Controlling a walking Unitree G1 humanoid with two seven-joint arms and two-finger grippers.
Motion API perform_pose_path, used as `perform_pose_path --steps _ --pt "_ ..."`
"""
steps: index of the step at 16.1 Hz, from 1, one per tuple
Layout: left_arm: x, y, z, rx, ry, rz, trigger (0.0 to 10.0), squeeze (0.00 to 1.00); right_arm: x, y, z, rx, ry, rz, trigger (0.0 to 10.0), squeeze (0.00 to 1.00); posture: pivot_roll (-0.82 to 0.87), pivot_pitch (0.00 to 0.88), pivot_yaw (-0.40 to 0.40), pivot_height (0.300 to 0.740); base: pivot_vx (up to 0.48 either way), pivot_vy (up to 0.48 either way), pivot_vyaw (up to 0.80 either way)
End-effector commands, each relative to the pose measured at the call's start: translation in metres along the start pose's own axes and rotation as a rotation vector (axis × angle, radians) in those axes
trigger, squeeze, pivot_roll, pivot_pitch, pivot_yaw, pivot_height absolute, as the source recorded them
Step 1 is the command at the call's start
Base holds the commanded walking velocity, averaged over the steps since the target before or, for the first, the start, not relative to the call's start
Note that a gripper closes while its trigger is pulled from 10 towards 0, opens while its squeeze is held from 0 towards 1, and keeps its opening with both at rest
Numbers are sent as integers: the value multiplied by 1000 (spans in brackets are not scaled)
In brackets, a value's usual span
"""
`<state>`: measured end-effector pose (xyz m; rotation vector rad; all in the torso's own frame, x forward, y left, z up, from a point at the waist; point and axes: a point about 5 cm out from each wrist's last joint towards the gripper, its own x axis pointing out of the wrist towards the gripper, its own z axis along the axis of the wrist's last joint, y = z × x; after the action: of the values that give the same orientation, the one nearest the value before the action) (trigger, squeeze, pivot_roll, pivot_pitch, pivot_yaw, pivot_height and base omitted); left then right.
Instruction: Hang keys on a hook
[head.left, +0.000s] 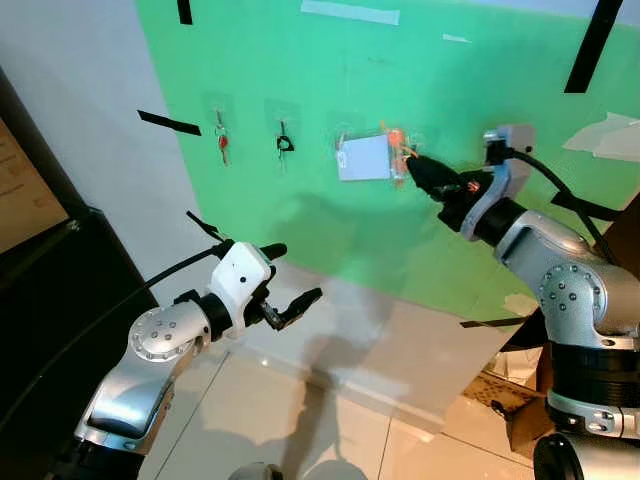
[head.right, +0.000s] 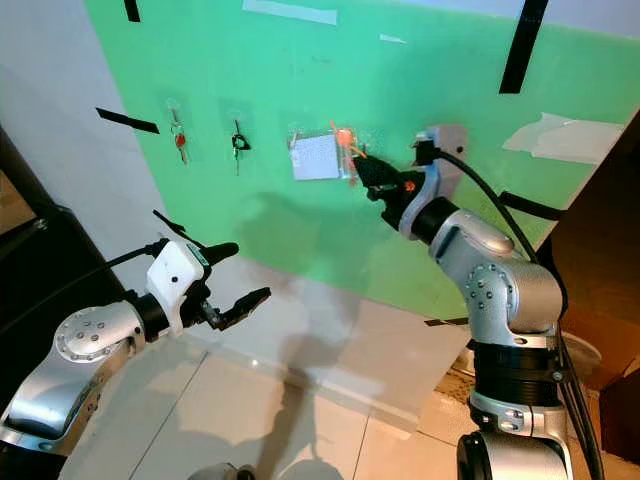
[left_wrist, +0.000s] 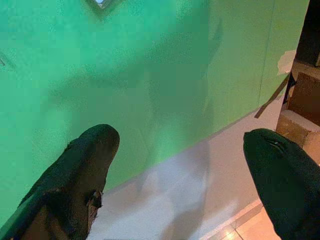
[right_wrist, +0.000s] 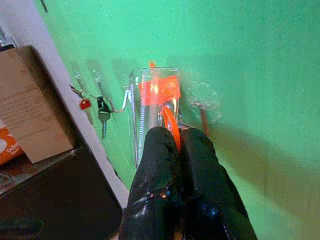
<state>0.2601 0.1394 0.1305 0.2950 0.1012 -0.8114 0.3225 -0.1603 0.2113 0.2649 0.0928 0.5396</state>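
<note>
High on the green wall (head.left: 300, 60), my right gripper (head.left: 412, 163) is shut on the orange loop (right_wrist: 171, 121) of a key tag. The tag (head.left: 363, 157) is a clear, pale card with an orange patch (right_wrist: 159, 90), standing out from the wall just beyond the fingertips. A clear stick-on hook (right_wrist: 202, 101) sits right beside the loop; whether the loop is over it cannot be told. Two more hooks further left carry a red-headed key (head.left: 223, 143) and a black-headed key (head.left: 285, 142). My left gripper (head.left: 297, 272) is held open, low before the wall, with nothing in it.
Black tape strips (head.left: 168, 122) and pale tape patches (head.left: 350, 12) mark the wall. A white skirting band (head.left: 380, 340) runs below the green, above a tiled floor (head.left: 300, 430). A dark cabinet (head.left: 50, 300) stands at the left, and cardboard boxes (head.left: 515, 400) at the lower right.
</note>
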Motion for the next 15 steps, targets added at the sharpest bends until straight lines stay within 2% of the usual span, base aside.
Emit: perform_pose_path --steps 1,7,11,15 --pt "-1 -1 4 10 -11 -10 10000 0 1 -1 4 31 -7 -10 10000 0 -44 0 27 740 0 0 0" --pt "-2 -1 7 18 -27 -26 10000 0 6 -9 -3 117 25 -75 10000 0 -39 0 26 740 0 0 0" --pt "-2 -1 9 17 -35 -31 10000 0 7 -10 -7 140 41 -91 10000 0 -38 0 25 740 0 0 0" --pt "-2 2 22 -42 -114 -50 10000 0 7 -11 -16 149 80 -101 10000 0 -40 0 24 740 0 0 0"
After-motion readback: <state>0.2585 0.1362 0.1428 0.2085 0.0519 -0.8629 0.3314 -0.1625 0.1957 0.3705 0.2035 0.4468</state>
